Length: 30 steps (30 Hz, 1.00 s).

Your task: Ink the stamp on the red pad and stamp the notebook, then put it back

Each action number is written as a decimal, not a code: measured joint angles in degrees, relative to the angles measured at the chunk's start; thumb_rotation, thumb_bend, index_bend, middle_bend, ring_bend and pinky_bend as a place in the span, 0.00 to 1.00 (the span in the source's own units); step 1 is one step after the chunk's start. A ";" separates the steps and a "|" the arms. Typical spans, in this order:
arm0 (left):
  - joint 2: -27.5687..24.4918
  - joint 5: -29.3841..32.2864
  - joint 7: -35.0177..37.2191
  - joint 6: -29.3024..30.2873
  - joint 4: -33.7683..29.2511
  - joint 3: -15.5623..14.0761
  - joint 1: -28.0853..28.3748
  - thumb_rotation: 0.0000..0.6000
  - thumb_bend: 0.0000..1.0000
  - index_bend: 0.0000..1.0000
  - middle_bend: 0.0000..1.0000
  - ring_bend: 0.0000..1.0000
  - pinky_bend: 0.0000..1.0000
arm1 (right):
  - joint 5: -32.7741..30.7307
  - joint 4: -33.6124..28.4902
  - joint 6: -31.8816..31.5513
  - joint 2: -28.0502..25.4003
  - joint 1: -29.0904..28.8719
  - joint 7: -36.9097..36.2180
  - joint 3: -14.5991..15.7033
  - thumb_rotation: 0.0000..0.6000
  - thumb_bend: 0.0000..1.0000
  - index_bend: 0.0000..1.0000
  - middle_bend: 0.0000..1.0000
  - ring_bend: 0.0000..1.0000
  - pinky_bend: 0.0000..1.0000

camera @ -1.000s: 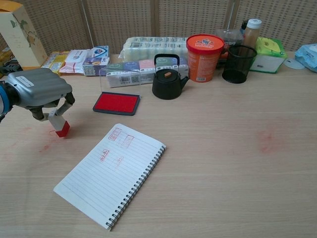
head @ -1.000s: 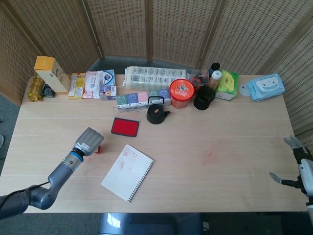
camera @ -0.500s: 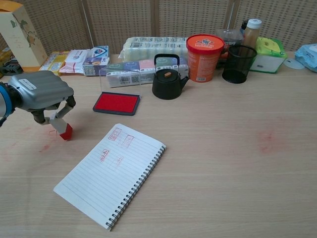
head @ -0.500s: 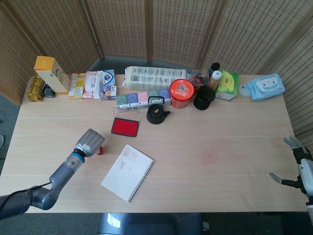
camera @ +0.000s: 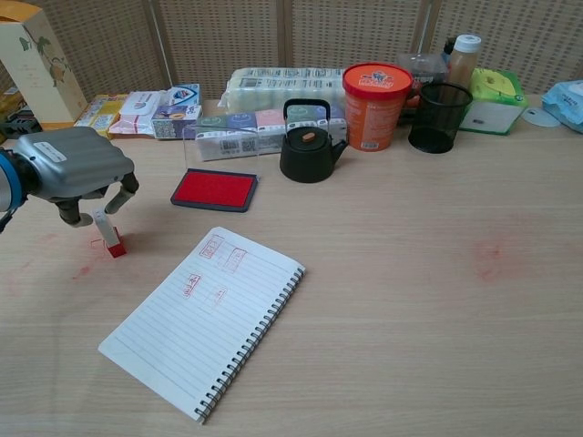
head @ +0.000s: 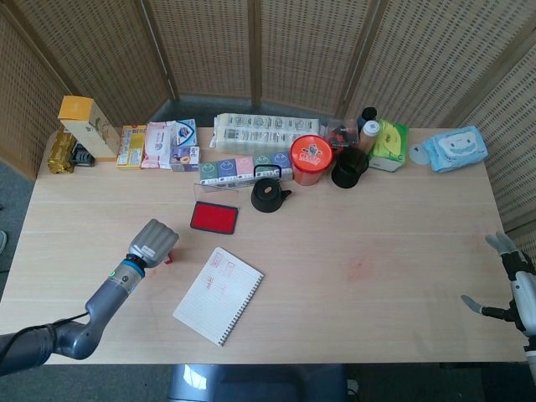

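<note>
The stamp [camera: 111,238], with a white handle and a red base, stands upright on the table left of the notebook [camera: 205,314]. My left hand [camera: 73,164] hovers over it, its fingertips loosely around the handle's top. In the head view the stamp [head: 168,258] peeks out under the left hand [head: 153,241]. Red stamp marks show on the lined notebook [head: 219,295]. The red ink pad [camera: 215,189] lies open behind the notebook, with its clear lid standing up. My right hand [head: 512,289] hangs past the table's right edge with fingers apart, holding nothing.
A black kettle [camera: 308,146], an orange tub [camera: 376,94] and a black mesh cup [camera: 439,117] stand behind the pad. Boxes and packets [camera: 228,123] line the back edge. Faint red smudges mark the table [camera: 492,250].
The left hand has set the tilted stamp upright, its base now on the table in about the same spot. The right hand has not moved.
</note>
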<state>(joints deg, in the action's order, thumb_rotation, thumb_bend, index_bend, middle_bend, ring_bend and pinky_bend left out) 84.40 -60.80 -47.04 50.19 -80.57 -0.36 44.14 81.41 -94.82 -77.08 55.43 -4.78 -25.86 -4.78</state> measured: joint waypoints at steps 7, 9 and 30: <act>-0.89 0.89 -0.82 0.99 -1.46 -0.06 0.13 1.00 0.23 0.55 1.00 1.00 1.00 | 0.15 -0.13 -0.20 -0.05 0.06 0.07 0.06 1.00 0.08 0.00 0.00 0.00 0.00; -1.67 0.73 -0.77 1.77 -2.39 0.03 0.03 1.00 0.23 0.55 1.00 1.00 1.00 | 0.28 -0.18 -0.21 -0.06 0.05 0.10 0.10 1.00 0.08 0.00 0.00 0.00 0.00; -25.27 -12.25 26.27 24.68 -28.87 -3.10 -19.04 1.00 0.07 0.00 0.00 0.00 0.16 | -0.08 0.81 -4.64 1.69 1.24 3.79 -0.97 1.00 0.05 0.00 0.00 0.00 0.00</act>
<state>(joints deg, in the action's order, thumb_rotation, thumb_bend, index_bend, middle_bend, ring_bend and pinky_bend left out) 59.13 -73.05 -20.78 74.87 -109.45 -3.47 25.10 81.32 -94.01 -81.72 57.12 -3.54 -22.07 -5.75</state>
